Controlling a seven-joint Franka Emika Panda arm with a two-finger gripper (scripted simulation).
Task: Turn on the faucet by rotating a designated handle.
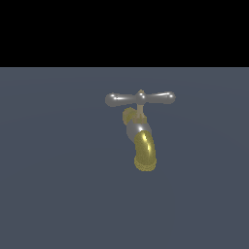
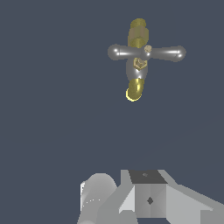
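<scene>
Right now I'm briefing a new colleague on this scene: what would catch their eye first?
The faucet stands alone near the middle of the exterior view on a plain grey surface, its curved brass-yellow spout glowing. Above it the shiny silver handle spreads wider than the spout. No gripper is near it.

The handle (image 1: 140, 98) looks like glossy, smooth silver metal. The faucet (image 1: 141, 141) has a shiny brass-yellow spout, a grey metallic body.
</scene>
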